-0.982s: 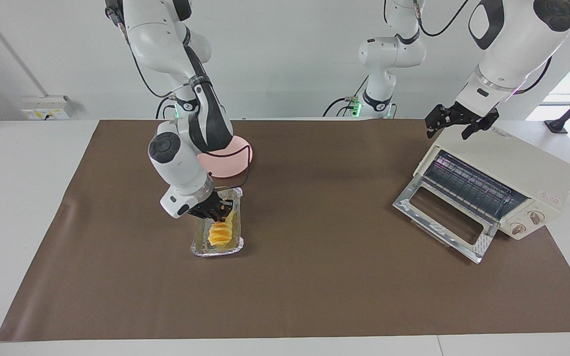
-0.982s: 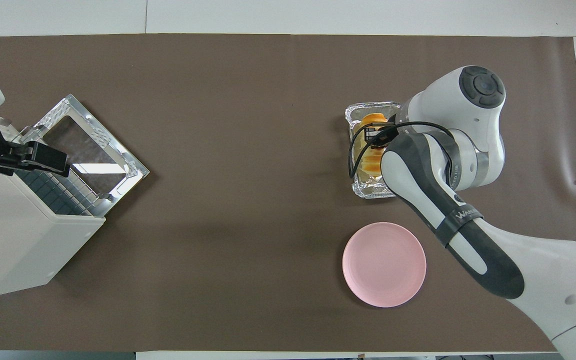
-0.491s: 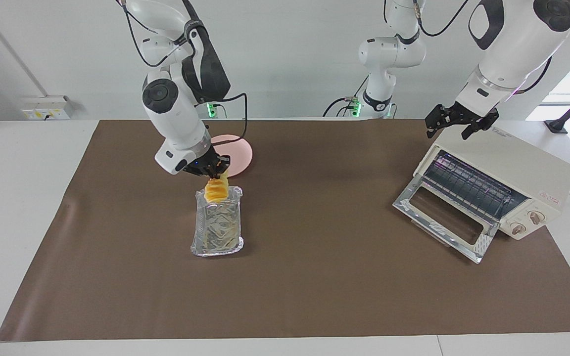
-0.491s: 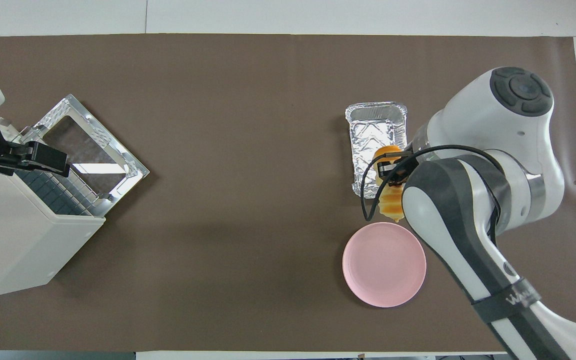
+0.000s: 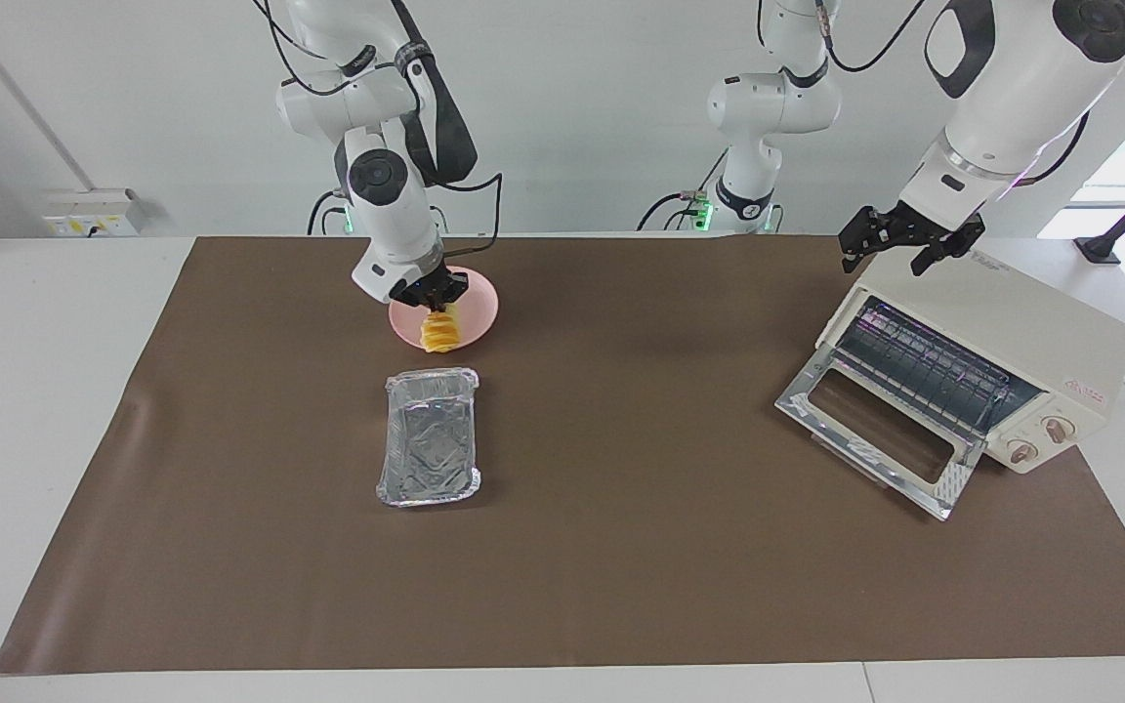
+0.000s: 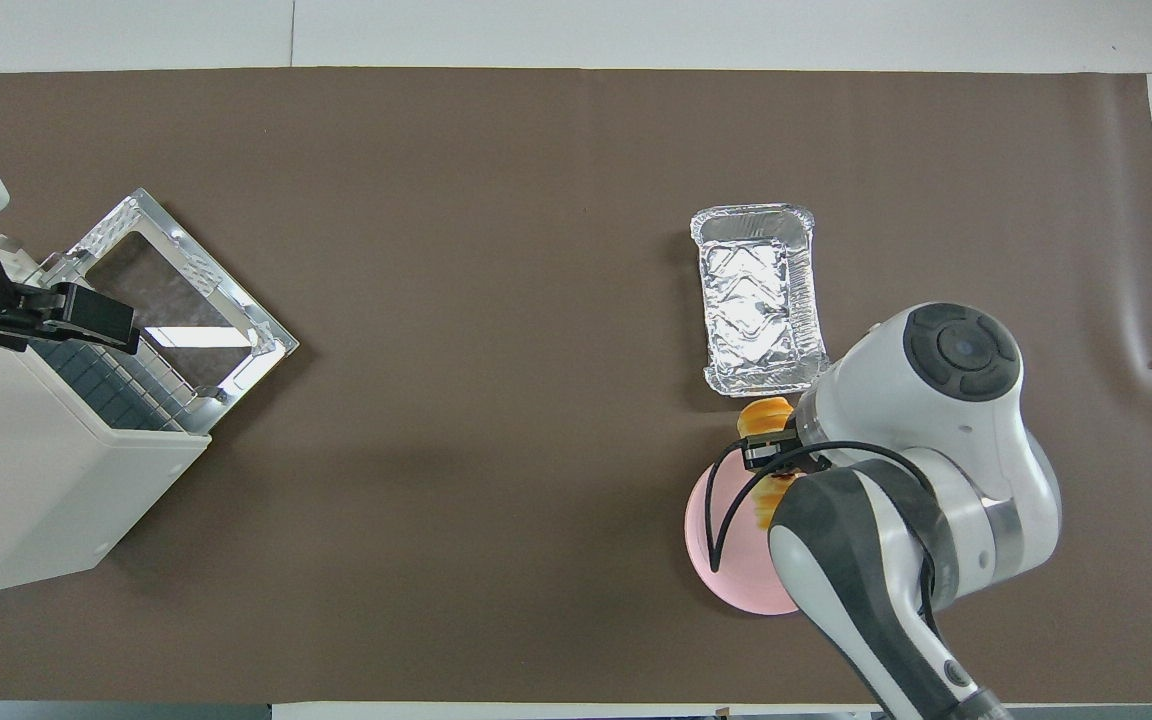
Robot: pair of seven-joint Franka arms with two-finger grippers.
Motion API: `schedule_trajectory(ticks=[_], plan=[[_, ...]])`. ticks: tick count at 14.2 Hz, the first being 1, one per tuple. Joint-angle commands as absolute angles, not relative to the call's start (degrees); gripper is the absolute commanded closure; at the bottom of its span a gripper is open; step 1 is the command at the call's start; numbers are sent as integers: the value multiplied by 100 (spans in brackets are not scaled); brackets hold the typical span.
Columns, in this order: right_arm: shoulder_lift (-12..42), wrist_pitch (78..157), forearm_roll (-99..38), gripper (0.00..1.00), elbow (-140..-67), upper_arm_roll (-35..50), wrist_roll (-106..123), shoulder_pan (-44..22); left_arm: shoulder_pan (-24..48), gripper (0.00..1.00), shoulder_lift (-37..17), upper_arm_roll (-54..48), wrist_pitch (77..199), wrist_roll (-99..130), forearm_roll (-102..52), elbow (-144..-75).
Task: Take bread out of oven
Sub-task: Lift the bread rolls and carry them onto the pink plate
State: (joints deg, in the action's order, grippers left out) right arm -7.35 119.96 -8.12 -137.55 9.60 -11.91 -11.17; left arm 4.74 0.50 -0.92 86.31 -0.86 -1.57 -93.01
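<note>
Facing view | right fingers (image 5: 436,296) clenched on bread (image 5: 442,330) | over plate (image 5: 480,309)

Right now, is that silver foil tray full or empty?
Empty: the foil tray shows only bare crinkled foil; the bread hangs from the right gripper over the pink plate.

surface: white table (image 5: 55,322) carrying a brown mat (image 5: 621,566) | on mat: foil tray (image 5: 429,451) lying just clear of the right gripper (image 5: 434,296); pink plate (image 5: 480,305) sitting under that gripper; oven (image 5: 987,361) standing with door (image 5: 875,430) down, under the left gripper (image 5: 904,244)
</note>
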Motion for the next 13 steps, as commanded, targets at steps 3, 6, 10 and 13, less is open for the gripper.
schedule_trajectory(ticks=[3,6,10,13], plan=[[-949,12629,-923,100,-14334,984,-1248,-1318,448,0,9,-105,8640,-70,-88,-9229],[-984,12709,-923,100,-14511,976,-1257,-1432,448,0,9,-105,8640,-70,-88,-9229],[-1028,12709,-1002,100,-14642,984,-1257,-1450,448,0,9,-105,8640,-70,-88,-9229],[-1028,12735,-1002,34,-14643,984,-1362,-1450,448,0,9,-105,8640,-70,-88,-9229]])
